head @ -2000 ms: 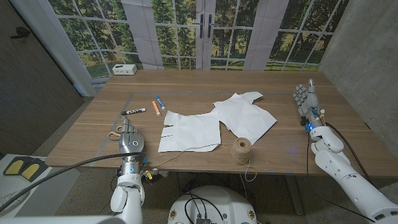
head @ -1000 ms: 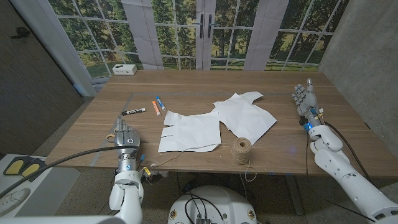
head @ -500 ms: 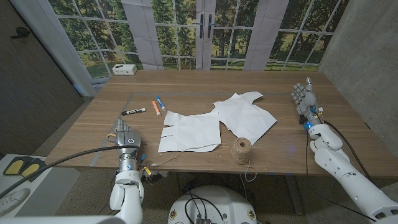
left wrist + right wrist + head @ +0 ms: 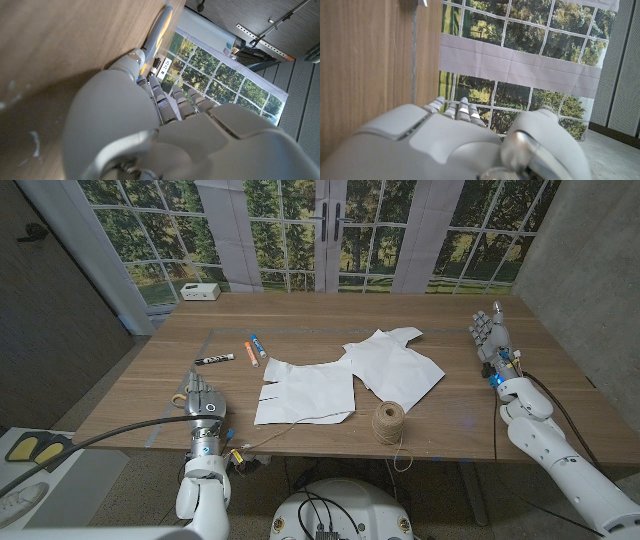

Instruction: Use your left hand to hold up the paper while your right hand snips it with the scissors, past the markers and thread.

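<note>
Left hand: your left hand point(image 4: 204, 399) is sitting near the table's front left edge, fingers out straight and close side by side, the scissors between them and the thumb. On the wrist cam the same hand point(image 4: 150, 130) is right against the wood, fingertips next to a pale handle loop.
Right hand: your right hand point(image 4: 490, 337) is over by the table's right edge, fingers pointing up and slightly apart, holding nothing. Wrist cam has it point(image 4: 455, 135) beside the tabletop with the window wall behind.
Scissors: the scissors point(image 4: 186, 393) peek out from your left hand, held between thumb and fingers. Only the tan handle really shows.
Paper: the paper point(image 4: 305, 392) lies flat mid-table, short slits along its left edge. A second crumpled sheet point(image 4: 395, 365) overlaps its upper right corner.
Markers: black marker point(image 4: 213, 360), orange marker point(image 4: 251, 352) and blue marker point(image 4: 258, 345) lie left of the paper, well apart from both hands.
Thread: the twine ball point(image 4: 389, 421) stands just past the paper's lower right corner, loose end trailing along the front edge.
Other: a small white box point(image 4: 201, 291) sits at the far left corner of the table point(image 4: 300, 315).
</note>
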Motion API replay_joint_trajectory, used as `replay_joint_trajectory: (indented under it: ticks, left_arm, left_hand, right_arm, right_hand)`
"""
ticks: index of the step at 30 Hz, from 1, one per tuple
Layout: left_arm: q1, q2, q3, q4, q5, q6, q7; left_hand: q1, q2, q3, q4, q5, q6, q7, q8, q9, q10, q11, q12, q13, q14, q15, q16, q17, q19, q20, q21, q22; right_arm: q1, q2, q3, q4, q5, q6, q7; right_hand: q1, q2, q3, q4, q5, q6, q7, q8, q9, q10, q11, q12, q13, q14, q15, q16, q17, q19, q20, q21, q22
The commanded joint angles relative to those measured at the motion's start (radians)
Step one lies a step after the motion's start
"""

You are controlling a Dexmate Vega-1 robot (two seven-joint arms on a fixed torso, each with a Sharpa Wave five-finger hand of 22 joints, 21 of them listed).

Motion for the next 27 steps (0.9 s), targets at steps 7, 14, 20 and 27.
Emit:
replay_joint_trajectory:
  ticks: [7, 14, 20, 27]
  left_arm:
    - [0.040, 0.060, -0.026, -0.124, -0.354, -0.039, 0.297]
    - [0.034, 0.085, -0.010, -0.155, -0.441, -0.030, 0.348]
    - [0.030, 0.104, 0.005, -0.172, -0.500, -0.028, 0.404]
    - [0.023, 0.125, 0.029, -0.187, -0.539, -0.019, 0.451]
  left_hand:
    - [-0.028, -0.023, -0.002, -0.010, -0.006, 0.423, 0.106, 0.237, 0.038, 0.065, -0.021, 0.010, -0.008, 0.060, -0.098, 0.008, 0.000, 0.106, -0.095, 0.026, -0.001]
    - [-0.040, -0.027, -0.002, -0.009, -0.005, 0.416, 0.092, 0.237, 0.036, 0.069, -0.025, 0.004, -0.012, 0.067, -0.103, 0.004, 0.000, 0.137, -0.079, 0.029, -0.001]
    - [-0.048, -0.030, -0.002, -0.010, -0.005, 0.411, 0.079, 0.234, 0.029, 0.069, -0.029, -0.002, -0.015, 0.069, -0.107, 0.000, 0.000, 0.161, -0.065, 0.030, -0.002]
    - [-0.059, -0.036, -0.003, -0.011, -0.004, 0.413, 0.055, 0.232, 0.017, 0.073, -0.037, -0.008, -0.017, 0.075, -0.121, -0.002, 0.001, 0.174, -0.062, 0.025, -0.002]
  right_arm:
    - [-0.009, -0.004, 0.002, -0.026, 0.001, -0.003, -0.001]
    - [-0.005, 0.000, 0.000, -0.016, -0.001, 0.001, 0.003]
    - [-0.001, 0.005, -0.004, -0.010, 0.002, -0.005, 0.000]
    - [0.002, 0.010, -0.008, -0.004, 0.001, -0.003, 0.003]
  right_hand:
    - [-0.005, 0.002, -0.002, -0.004, -0.003, -0.004, -0.008, -0.001, 0.003, 0.002, -0.001, -0.004, 0.003, -0.007, -0.006, 0.001, 0.003, 0.005, 0.000, -0.004, 0.003]
    - [-0.005, 0.002, -0.002, -0.004, -0.004, -0.005, -0.009, -0.001, 0.003, 0.002, -0.002, -0.004, 0.003, -0.007, -0.007, 0.001, 0.003, 0.005, 0.000, -0.004, 0.004]
    - [-0.005, 0.002, -0.002, -0.004, -0.004, -0.006, -0.009, -0.001, 0.003, 0.003, -0.003, -0.004, 0.003, -0.008, -0.006, 0.001, 0.003, 0.006, 0.000, -0.004, 0.004]
    - [-0.005, 0.002, -0.002, -0.004, -0.004, -0.006, -0.009, -0.001, 0.003, 0.001, -0.006, -0.004, 0.003, -0.008, -0.006, 0.001, 0.003, 0.005, 0.000, -0.005, 0.004]
